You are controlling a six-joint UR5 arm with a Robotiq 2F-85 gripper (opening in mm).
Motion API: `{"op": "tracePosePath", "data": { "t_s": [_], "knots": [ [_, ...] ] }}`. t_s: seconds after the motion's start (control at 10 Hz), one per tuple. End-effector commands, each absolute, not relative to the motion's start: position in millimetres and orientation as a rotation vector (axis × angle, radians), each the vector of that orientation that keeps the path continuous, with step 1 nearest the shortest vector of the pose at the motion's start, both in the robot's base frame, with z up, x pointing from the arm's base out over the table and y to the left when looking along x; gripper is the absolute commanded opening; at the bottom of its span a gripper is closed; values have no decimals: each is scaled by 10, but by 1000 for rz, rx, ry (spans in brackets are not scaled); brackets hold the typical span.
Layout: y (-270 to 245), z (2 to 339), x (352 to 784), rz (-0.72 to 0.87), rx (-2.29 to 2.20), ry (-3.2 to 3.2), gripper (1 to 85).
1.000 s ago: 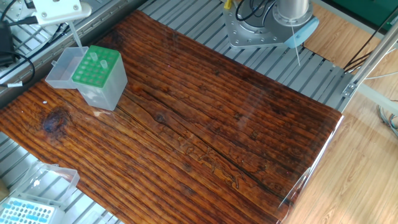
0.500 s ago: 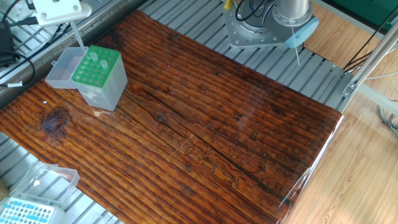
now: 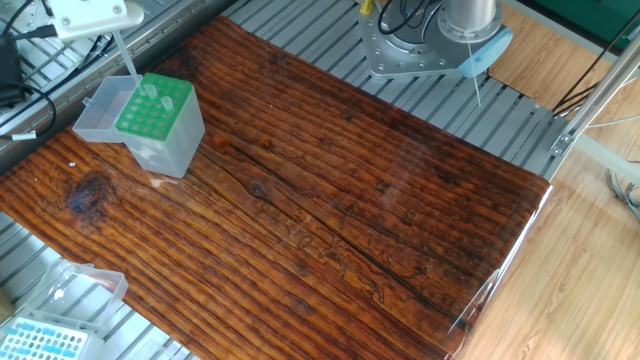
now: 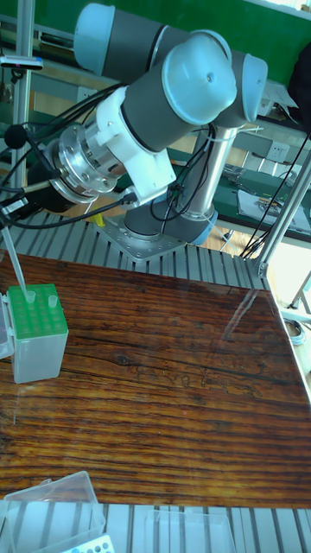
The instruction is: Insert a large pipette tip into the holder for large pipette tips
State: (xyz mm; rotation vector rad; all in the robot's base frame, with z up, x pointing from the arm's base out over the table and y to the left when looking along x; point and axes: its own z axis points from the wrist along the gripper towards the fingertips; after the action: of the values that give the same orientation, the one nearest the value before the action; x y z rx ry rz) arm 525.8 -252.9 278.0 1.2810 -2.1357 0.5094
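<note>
Grey arm, pale-blue caps, black cables.

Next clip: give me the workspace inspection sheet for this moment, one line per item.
Surface: dark wooden tabletop, grooved.
Job's things: large pipette tip slanting down over green-racked holder, lid open; two tips already seated.
Clutter: blue-racked box at near corner.
Grippers: gripper at frame edge above holder; fingers not discernible.
Cables: black bundle along arm.
Surroundings: aluminium slats, arm base.

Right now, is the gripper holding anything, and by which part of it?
The gripper appears to hold the large pipette tip by its wide upper end; its point reaches down to the green holder.
</note>
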Motion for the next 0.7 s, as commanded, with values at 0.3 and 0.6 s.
{"op": "tracePosePath", "data": {
  "t_s": [0.3,0.6],
  "knots": [
    [-2601,2887,5236,514,1302,-2083,10],
    [-2701,3016,5148,526,1282,-2008,10]
  ]
}}
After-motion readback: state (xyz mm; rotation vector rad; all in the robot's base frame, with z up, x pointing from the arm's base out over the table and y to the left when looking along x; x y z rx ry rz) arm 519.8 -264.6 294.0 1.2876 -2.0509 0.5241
